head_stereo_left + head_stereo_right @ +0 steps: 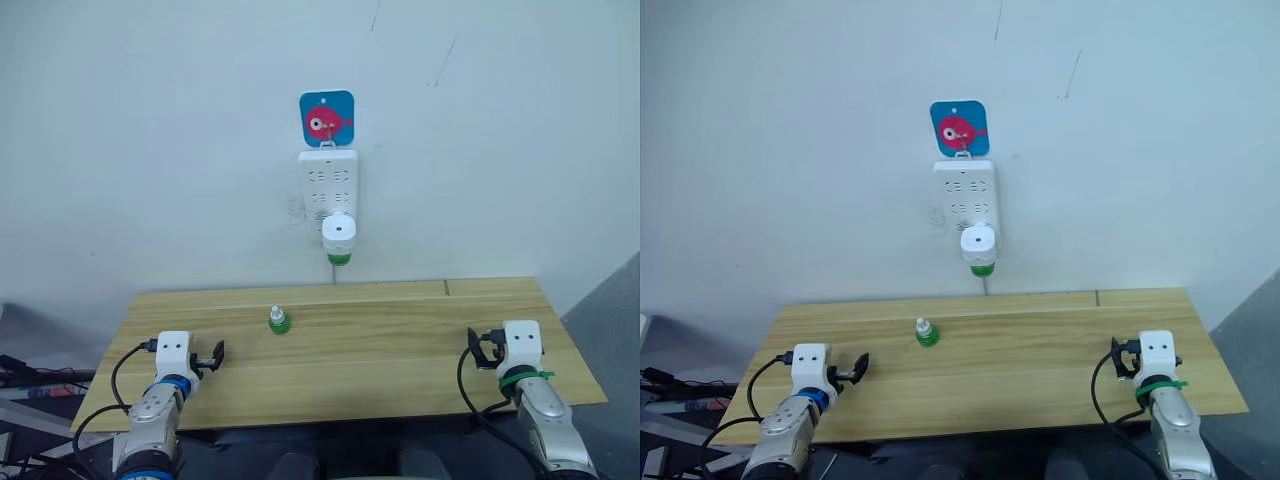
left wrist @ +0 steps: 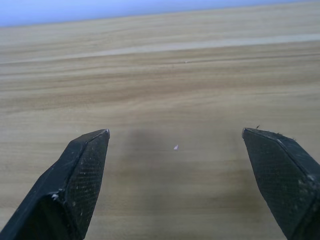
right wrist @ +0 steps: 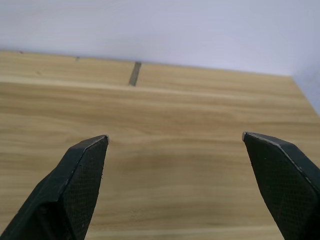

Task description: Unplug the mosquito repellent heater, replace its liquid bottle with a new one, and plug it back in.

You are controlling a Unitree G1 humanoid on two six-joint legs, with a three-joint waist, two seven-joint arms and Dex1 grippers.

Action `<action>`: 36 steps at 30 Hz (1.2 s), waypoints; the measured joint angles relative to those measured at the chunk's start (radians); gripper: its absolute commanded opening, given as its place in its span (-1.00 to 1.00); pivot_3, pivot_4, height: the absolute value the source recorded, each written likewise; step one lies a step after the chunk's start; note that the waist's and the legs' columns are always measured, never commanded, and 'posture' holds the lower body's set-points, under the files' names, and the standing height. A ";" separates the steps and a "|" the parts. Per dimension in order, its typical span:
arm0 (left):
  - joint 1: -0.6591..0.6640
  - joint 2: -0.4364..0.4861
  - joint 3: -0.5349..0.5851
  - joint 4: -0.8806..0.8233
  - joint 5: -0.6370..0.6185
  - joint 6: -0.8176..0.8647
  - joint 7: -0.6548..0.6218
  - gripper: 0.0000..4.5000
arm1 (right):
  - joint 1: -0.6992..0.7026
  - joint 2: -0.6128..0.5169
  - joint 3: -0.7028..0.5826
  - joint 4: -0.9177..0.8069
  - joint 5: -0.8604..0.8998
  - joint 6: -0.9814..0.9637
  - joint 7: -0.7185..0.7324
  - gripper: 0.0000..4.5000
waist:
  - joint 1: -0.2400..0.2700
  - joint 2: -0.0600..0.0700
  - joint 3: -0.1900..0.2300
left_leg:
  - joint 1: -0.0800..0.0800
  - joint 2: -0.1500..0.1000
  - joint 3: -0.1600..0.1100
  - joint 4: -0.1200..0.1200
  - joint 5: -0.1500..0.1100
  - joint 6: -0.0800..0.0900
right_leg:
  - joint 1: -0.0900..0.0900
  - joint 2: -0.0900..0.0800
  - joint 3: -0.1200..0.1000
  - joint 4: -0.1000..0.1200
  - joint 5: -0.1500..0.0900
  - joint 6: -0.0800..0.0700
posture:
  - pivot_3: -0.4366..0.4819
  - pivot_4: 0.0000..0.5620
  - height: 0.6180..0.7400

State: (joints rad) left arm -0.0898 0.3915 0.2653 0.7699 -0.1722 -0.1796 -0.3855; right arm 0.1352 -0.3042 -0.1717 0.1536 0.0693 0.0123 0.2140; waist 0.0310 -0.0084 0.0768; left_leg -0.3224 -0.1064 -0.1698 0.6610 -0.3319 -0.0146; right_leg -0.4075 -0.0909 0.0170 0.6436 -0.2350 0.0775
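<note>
- The mosquito repellent heater [image 1: 339, 232] sits plugged into the white power strip [image 1: 328, 180] at upper centre, its green-based bottle [image 1: 340, 259] hanging below; unplugging looks not yet begun.
- The new bottle [image 1: 278, 320] stands upright mid-frame on the wooden table [image 1: 400, 340], cap on, within either arm's reach.
- The left gripper [image 1: 212, 356], lower left, and the right gripper [image 1: 478, 350], lower right, hover spread and empty.

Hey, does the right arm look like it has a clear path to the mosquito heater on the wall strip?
Probably yes. The right gripper is open over the table, and nothing stands between it and the mosquito repellent heater plugged into the power strip. The spare bottle sits just left of centre.
</note>
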 measured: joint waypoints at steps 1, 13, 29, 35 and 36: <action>0.013 0.015 0.004 -0.029 -0.007 0.001 -0.016 1.00 | 0.021 -0.008 0.002 -0.042 0.004 0.009 0.017 0.99 | 0.000 0.000 0.003 | -0.001 0.000 0.000 0.000 0.000 0.000 | 0.000 0.000 0.000 0.000 -0.001 0.001 | 0.11 -0.64 1.00; 0.055 0.179 0.045 -0.661 -0.294 0.326 -0.307 0.75 | 0.022 -0.116 0.040 -0.598 0.289 0.340 0.241 1.00 | -0.002 0.005 0.040 | -0.006 0.004 0.000 0.001 0.000 0.000 | -0.004 0.001 -0.003 0.000 -0.001 0.002 | 0.09 -0.57 1.00; -0.356 0.102 -0.168 -0.763 -0.312 0.569 -0.324 0.34 | -0.497 -0.120 0.173 -0.798 0.562 0.776 0.181 1.00 | -0.006 -0.004 0.054 | -0.018 0.005 0.003 0.002 0.001 -0.006 | -0.017 0.002 -0.002 -0.001 0.002 -0.004 | 0.05 -0.57 1.00; -0.469 0.046 -0.213 -0.659 -0.261 0.540 -0.330 0.34 | -0.501 -0.113 0.208 -0.795 0.538 0.778 0.171 1.00 | -0.007 -0.006 0.055 | -0.019 0.005 0.003 0.002 0.001 -0.005 | -0.018 0.002 -0.002 -0.001 0.002 -0.004 | 0.02 -0.53 1.00; -0.479 0.045 -0.213 -0.648 -0.255 0.537 -0.333 0.34 | -0.493 -0.115 0.213 -0.794 0.534 0.778 0.171 1.00 | -0.007 -0.007 0.055 | -0.019 0.005 0.003 0.002 0.001 -0.005 | -0.018 0.002 -0.002 -0.001 0.002 -0.004 | 0.02 -0.52 1.00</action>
State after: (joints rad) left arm -0.5686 0.4364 0.0519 0.1215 -0.4268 0.3570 -0.7181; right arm -0.3582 -0.4191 0.0409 -0.6408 0.6029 0.7900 0.3848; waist 0.0236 -0.0149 0.1317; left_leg -0.3415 -0.1014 -0.1671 0.6633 -0.3314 -0.0201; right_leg -0.4255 -0.0890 0.0149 0.6422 -0.2326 0.0735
